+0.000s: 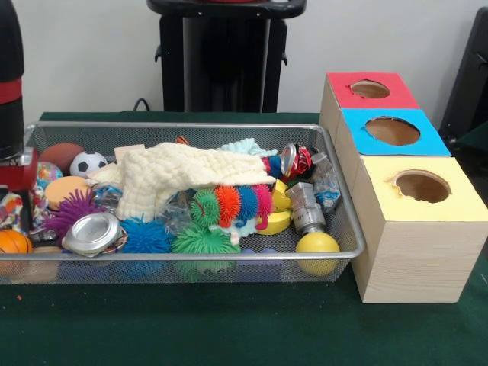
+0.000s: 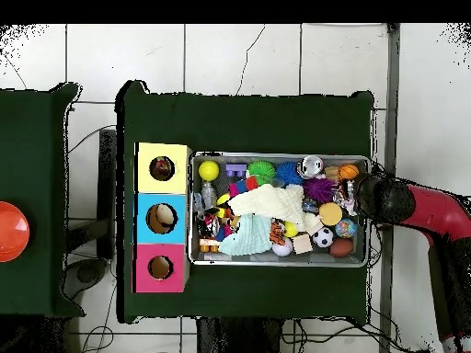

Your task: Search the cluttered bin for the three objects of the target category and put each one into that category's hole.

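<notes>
The wire mesh bin [image 1: 191, 126] lies left of the three boxes and is full of toys; it also shows in the overhead view [image 2: 276, 156]. My gripper [image 1: 14, 187] reaches into the bin's left end in the front view, at the picture's edge. In the overhead view it [image 2: 357, 196] is at the bin's right end. Right below it lies a limp speckled piece [image 1: 11, 210] of red, yellow, blue and white, also visible from overhead [image 2: 347, 196]. I cannot tell whether the gripper holds it. The yellow-topped box's hole [image 1: 422, 185] [image 2: 162, 168] is at the bin's other end. No other such pieces show.
A cream cloth [image 1: 183, 179] covers the bin's middle, with a mint cloth [image 1: 248, 146] behind it. Spiky balls, among them a green one [image 1: 200, 240], a crushed can [image 1: 297, 160], a soccer ball [image 1: 88, 162] and a yellow ball [image 1: 317, 244] crowd the bin. The blue-topped box [image 1: 393, 131] and the red-topped box [image 1: 370, 89] stand behind the yellow one.
</notes>
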